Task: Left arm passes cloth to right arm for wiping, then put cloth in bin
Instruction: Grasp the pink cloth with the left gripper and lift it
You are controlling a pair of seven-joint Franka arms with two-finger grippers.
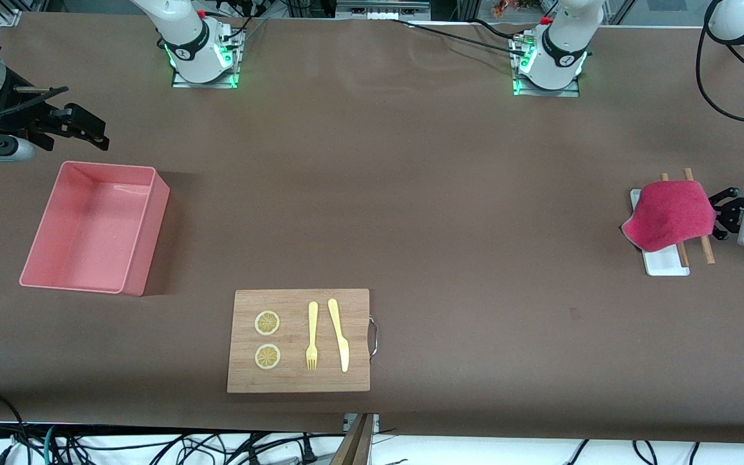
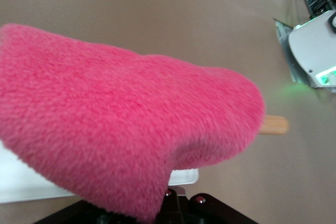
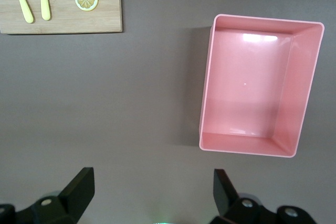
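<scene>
At the left arm's end of the desk [image 1: 411, 194]: cloth [image 1: 669, 214], fuzzy crimson-pink towel, draped in a hump over white tray [image 1: 666, 261] and two wooden sticks [image 1: 706, 248]. Left gripper [image 1: 715, 216] clenched on cloth's edge, low beside the tray. No readable writing or labels anywhere.

Toward the right arm's end: bin [image 1: 141, 239], pale pink glossy plastic, rectangular, sloping walls, nothing inside. Right gripper [image 1: 91, 129] released, fingers [image 3: 79, 187] spread wide, waiting above bare desk just beside the bin.

Nearer the front camera, mid-desk: wooden board [image 1: 294, 381] with metal handle [image 1: 373, 337], carrying two lemon slices [image 1: 267, 323], yellow fork [image 1: 312, 336] and knife [image 1: 340, 336].

Desk covered in matte brown sheet; cables along the edges.
</scene>
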